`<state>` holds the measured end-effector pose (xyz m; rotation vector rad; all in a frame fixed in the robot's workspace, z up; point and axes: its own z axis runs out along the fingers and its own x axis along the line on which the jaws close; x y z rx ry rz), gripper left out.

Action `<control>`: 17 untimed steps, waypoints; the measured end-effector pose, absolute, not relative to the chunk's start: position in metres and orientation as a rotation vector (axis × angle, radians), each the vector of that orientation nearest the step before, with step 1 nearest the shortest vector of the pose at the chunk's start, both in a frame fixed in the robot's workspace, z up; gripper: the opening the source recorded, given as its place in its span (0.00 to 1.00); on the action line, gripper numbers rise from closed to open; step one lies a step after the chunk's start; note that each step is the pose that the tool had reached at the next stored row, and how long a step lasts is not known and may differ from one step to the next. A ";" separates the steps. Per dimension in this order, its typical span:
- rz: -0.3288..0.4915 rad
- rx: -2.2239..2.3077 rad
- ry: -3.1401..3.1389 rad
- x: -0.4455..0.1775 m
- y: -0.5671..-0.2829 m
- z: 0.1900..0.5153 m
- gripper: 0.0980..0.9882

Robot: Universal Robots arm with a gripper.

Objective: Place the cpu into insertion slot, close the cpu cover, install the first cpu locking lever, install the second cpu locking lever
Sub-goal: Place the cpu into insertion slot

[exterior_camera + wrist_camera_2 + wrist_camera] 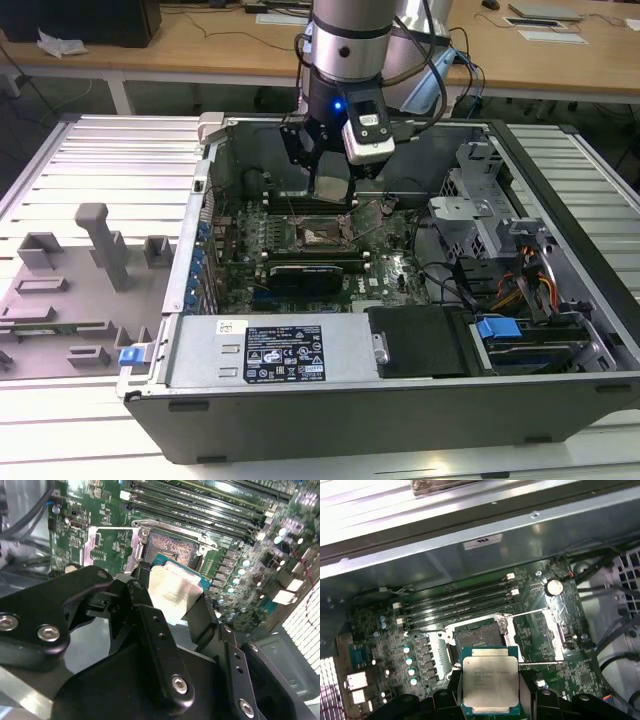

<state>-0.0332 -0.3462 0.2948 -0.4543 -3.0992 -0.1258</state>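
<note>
Currently gripper [490, 700] clenched on cpu [490, 680] by two opposite edges, held just above slot [476, 637], not seated. Pin field exposed; cover [557, 636] lies open beside slot.

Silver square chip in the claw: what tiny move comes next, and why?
Probably ease the small square silver-topped cpu, pinched in the black gripper, across until it sits over the black-rimmed insertion slot: in the first wrist view it overlaps only one edge, leaving the beige pin field bare.
</note>
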 end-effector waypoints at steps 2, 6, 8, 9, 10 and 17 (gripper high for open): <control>-0.126 -0.523 -3.090 -0.033 -0.346 0.294 0.50; -0.127 -0.658 -3.068 -0.033 -0.346 0.293 0.50; -0.127 -0.762 -3.047 -0.033 -0.346 0.292 0.50; -0.127 -0.786 -3.041 -0.033 -0.346 0.292 0.50; -0.127 -0.812 -3.035 -0.033 -0.346 0.291 0.50; -0.126 -1.060 -2.964 -0.033 -0.346 0.289 0.50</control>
